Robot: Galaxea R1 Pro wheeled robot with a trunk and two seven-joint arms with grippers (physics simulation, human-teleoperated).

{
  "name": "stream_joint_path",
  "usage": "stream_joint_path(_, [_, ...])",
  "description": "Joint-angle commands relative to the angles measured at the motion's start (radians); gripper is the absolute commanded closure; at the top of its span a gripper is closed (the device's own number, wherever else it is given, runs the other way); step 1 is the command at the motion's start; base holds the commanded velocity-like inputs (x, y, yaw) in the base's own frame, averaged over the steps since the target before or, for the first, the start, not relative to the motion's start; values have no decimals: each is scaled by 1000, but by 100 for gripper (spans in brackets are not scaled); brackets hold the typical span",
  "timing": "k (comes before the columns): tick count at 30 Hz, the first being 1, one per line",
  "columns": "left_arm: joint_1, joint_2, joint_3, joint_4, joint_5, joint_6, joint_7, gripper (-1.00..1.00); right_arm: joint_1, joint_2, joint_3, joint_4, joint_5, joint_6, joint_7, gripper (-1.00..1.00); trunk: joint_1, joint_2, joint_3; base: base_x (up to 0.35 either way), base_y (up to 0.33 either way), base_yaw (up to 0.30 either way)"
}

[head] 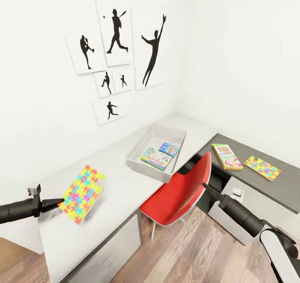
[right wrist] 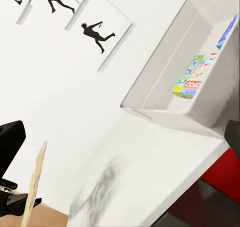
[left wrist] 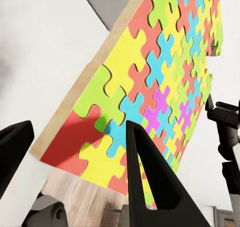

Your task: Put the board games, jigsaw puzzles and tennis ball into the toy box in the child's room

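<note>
Above the table (head: 121,179), left hand (head: 60,200) grips a tilted jigsaw puzzle (head: 82,193).

the toy box (right wrist: 165,102) is cut off by the right wrist view's edge. the printing on the games inside (head: 160,155) is too small to be read. the right end effector's (head: 205,187) tips are visible against the red chair (head: 183,195).

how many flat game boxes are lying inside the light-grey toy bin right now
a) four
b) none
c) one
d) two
d) two: in the head view the shallow light-grey toy bin holds a green-edged box with a busy white cover and a smaller blue box beside it, and no others.
</note>
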State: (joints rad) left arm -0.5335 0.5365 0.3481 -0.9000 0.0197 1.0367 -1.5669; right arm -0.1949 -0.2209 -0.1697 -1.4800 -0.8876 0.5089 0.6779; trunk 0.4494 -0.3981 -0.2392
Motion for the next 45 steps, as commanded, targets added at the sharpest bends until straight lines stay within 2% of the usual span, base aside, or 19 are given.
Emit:
stream_joint_path(1, [0, 0, 0, 0, 0, 11, -4, 100, -1, 0, -1, 0, -7, 8, 0, -100, 1, -2, -1, 0, 0, -206])
stream_joint_path(18, [0, 0, 2, 0, 0, 11, -4, 100, -1, 0, 1, 0, -7, 8, 0, -100, 1, -2, 21, 0, 0, -206])
stream_joint_path(27, [0, 0, 0, -2, 0, 11, -4, 100, -1, 0, 27, 0, -6, -12, 0, -100, 1, -2, 33, 0, 0, -203])
stream_joint_path(34, [7, 0, 3, -118, 1, 11, -4, 100, -1, -1, 42, 1, -5, -36, 0, -100, 1, -2, 43, 0, 0, -190])
stream_joint_path(38, [8, 2, 6, -138, 2, 11, -4, 100, -1, -1, 44, 2, -5, -38, 0, -100, 1, -2, 49, 0, 0, -188])
stream_joint_path(42, [10, 4, 8, -147, 2, 11, -4, 100, -1, 0, 43, 4, 16, -39, 0, -100, 1, -2, 54, 0, 0, -188])
stream_joint_path(45, [12, 6, 11, -157, 12, 11, -4, 100, -1, 1, 41, 4, 61, -39, -3, -100, 1, -2, 59, 0, 0, -188])
